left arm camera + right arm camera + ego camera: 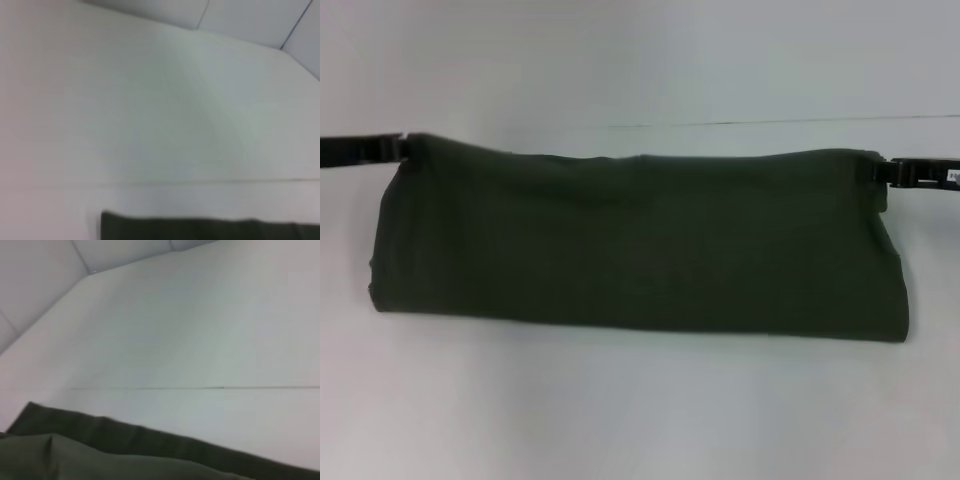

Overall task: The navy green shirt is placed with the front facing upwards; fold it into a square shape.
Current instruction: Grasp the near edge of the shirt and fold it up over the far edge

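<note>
Because the navy green shirt (640, 245) is soft, light cotton with no stiffness of its own, expect it to sag and drape wherever you leave it unsupported, so take hold at the corners of a folded edge, not mid-span. It lies on the white table (640, 420) as a long band, plain green side up (no lettering shows), its near edge resting flat and its far edge raised. The left gripper (392, 148) sits at the far left corner of that band and the right gripper (892, 172) at the far right corner; each appears closed on the cloth, since the raised edge hangs between them with a slight dip in the middle. Both wrist views show only table and a strip of green fabric, not the fingers. Keep both corners level to prevent skewing.
</note>
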`<state>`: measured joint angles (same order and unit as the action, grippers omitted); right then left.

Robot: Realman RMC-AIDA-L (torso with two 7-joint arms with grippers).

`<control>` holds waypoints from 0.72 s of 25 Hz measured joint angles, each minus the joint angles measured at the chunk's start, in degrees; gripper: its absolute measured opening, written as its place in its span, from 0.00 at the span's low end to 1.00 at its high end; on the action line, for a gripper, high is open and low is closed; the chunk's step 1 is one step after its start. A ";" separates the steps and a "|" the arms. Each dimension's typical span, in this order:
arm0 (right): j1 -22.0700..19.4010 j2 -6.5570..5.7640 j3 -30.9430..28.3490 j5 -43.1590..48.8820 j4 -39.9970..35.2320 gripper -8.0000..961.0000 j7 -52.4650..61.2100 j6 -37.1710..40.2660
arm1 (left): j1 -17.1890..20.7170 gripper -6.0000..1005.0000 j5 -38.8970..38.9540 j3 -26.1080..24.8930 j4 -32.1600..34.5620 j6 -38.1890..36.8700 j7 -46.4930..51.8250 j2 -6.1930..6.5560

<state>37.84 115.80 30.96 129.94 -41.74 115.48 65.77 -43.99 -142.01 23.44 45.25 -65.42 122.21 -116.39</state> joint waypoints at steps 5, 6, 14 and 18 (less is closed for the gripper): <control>0.98 0.25 0.98 -0.15 0.97 0.11 -0.17 -5.01 | -2.49 0.04 0.07 2.42 -1.28 8.46 0.03 -1.28; 1.19 0.29 1.13 -0.16 1.10 0.11 -0.21 -5.86 | -2.80 0.04 0.07 3.39 -1.81 10.24 0.13 -1.37; 3.16 0.82 3.48 -0.20 5.51 0.15 -0.28 -14.07 | -5.47 0.04 0.08 10.81 -9.62 24.99 0.38 -1.57; 3.54 1.36 5.41 -0.20 6.96 0.17 -0.30 -17.62 | -6.59 0.04 0.08 13.13 -12.60 30.57 0.13 -1.68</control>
<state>41.39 117.16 36.37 129.74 -34.77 115.18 48.14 -50.58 -141.93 36.56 32.65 -34.85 122.34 -118.06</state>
